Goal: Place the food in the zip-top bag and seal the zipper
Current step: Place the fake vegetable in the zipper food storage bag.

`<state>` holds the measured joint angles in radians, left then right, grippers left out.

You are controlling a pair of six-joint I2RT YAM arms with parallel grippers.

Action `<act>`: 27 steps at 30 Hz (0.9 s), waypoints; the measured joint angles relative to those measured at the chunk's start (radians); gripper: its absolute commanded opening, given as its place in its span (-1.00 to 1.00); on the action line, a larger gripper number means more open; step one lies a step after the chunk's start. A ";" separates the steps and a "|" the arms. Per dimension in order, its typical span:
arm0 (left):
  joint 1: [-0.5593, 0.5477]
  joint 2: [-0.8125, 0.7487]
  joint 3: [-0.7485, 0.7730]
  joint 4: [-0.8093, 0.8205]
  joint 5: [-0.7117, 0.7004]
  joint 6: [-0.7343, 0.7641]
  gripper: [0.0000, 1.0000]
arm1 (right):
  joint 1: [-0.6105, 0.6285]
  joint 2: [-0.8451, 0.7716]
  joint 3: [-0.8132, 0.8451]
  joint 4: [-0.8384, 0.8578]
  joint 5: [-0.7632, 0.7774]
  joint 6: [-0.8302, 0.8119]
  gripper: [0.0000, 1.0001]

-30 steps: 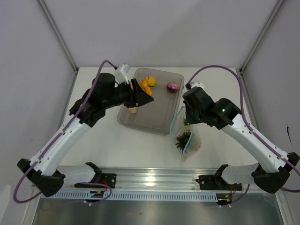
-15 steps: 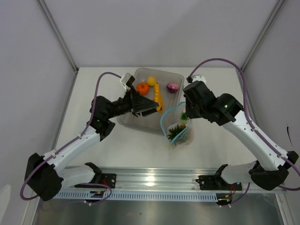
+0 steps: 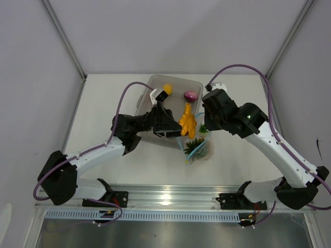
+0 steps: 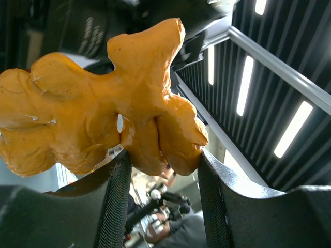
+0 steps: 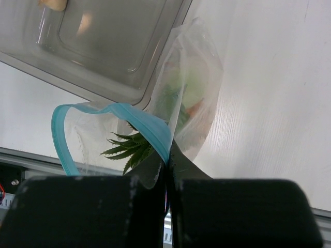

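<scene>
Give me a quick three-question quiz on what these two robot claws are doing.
1. True or false: the left claw grips an orange lump.
2. What does the right claw pinch? A) a spoon B) the blue zipper C) a cup
3. Fill in: the green sprig lies inside the ____.

Key: 1 true. 2 B. 3 bag.
</scene>
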<state>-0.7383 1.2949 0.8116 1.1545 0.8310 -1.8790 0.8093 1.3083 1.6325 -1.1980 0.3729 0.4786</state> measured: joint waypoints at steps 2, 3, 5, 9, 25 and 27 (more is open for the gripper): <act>-0.014 0.026 -0.002 0.019 0.016 -0.011 -0.79 | 0.000 0.000 0.000 0.000 -0.001 0.000 -1.00; -0.021 0.039 -0.005 0.031 0.023 -0.017 -0.79 | 0.000 0.000 0.000 0.000 -0.002 0.000 -1.00; -0.034 0.060 -0.012 0.043 0.037 -0.025 -0.79 | -0.002 0.000 0.000 0.000 -0.005 0.000 -1.00; -0.053 0.116 -0.036 0.047 0.056 -0.036 -0.80 | -0.002 0.000 0.001 0.001 -0.010 0.000 -1.00; -0.067 0.169 -0.059 0.021 0.098 0.061 -0.82 | -0.002 -0.025 0.032 0.003 -0.016 -0.001 -1.00; -0.076 0.172 -0.059 0.014 0.098 0.071 -0.78 | -0.002 -0.025 0.032 0.003 -0.018 -0.001 -1.00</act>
<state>-0.8139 1.4666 0.7528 1.1687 0.9287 -1.8084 0.8070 1.2835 1.6650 -1.1954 0.3550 0.4778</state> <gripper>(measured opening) 0.522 0.002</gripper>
